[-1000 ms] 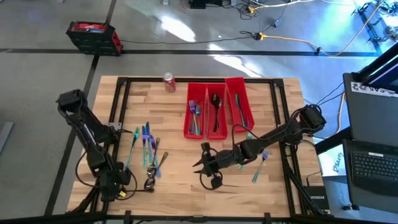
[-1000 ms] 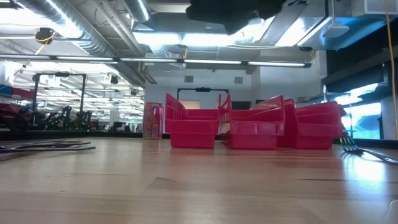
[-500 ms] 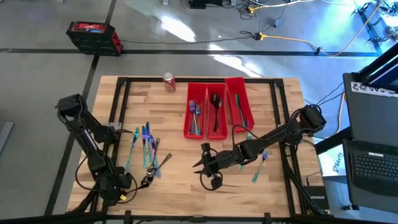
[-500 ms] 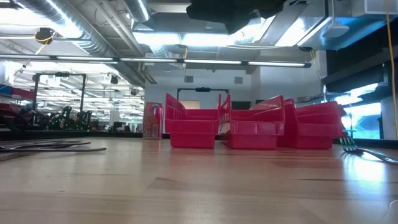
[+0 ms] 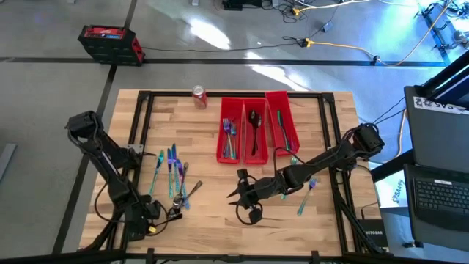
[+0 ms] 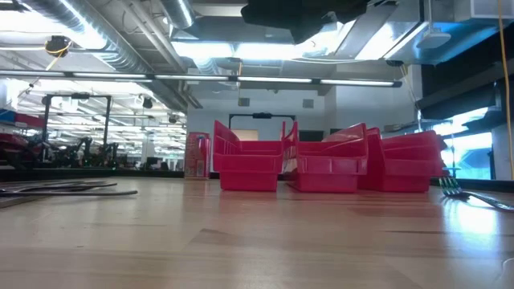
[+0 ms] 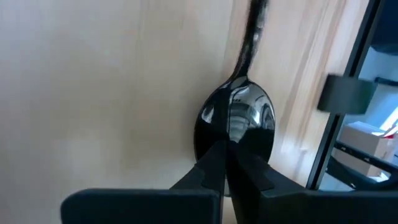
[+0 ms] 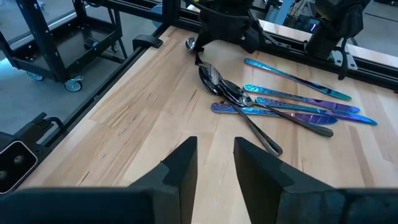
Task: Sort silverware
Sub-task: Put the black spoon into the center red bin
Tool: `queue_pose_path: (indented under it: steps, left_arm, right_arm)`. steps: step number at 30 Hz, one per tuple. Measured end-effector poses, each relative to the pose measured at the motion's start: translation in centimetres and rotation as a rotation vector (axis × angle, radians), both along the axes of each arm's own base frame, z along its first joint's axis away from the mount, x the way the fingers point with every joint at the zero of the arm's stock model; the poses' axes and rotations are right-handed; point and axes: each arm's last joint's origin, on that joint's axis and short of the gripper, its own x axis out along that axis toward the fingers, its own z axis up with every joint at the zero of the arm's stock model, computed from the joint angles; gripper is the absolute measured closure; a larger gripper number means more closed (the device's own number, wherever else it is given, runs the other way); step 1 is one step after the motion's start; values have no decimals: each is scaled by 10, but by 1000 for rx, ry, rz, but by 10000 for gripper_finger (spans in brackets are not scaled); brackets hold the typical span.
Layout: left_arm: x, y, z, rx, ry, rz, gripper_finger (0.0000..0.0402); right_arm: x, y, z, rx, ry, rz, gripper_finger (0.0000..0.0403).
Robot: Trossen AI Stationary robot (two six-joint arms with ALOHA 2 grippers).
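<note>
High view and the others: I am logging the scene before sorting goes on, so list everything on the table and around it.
Red bins: three, red, side by side at the table's far middle; forks, a dark spoon and slim pieces inside.
Loose silverware: a cluster, exact count unclear, teal-blue pieces and darker ones, on the table's left part.
Spoon: one, dark, its bowl between the left tool's fingertips.
Fork: one, bluish, on the table's right part.
Soda can: one, red, far edge, left of the bins.
Red box: one, on the floor beyond the table.
Laptop: one, dark, right of the table.
Left tool: shut on the spoon, near left corner.
Right tool: apart, empty, above mid-table.
</note>
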Motion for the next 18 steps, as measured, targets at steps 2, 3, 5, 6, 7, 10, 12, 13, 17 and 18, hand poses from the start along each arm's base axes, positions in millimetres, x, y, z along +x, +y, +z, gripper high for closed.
queue_pose_path:
  steps: [2, 3, 5, 6, 7, 10, 12, 13, 17, 18]
  left_arm:
    - [5, 2, 0, 0, -10, 7, 401]
    - [7, 4, 0, 1, -17, 8, 401]
    - [12, 6, 0, 3, -33, 8, 401]
    - [15, 8, 0, 4, -43, 9, 401]
    - [18, 9, 0, 5, -53, 7, 401]
    - [27, 14, 1, 13, -85, 20, 401]
    - [32, 18, 1, 21, -101, 27, 401]
    - [35, 20, 1, 24, -108, 30, 401]
    - [47, 30, 1, 41, -142, 27, 401]
    - [50, 32, 1, 46, -153, 24, 401]
  right_arm:
    - [0, 0, 0, 0, 0, 0, 314]
    - [0, 0, 0, 0, 0, 0, 314]
    - [0, 0, 0, 0, 0, 0, 314]
    - [0, 0, 0, 0, 0, 0, 314]
    - [0, 0, 0, 0, -1, -2, 314]
    - [1, 0, 3, -6, -11, -20, 314]
    - [2, 0, 6, 0, -19, -24, 314]
    - [3, 0, 7, 11, -19, -30, 314]
    - [3, 0, 7, 89, 4, -88, 314]
    - [3, 0, 6, 105, 17, -96, 314]
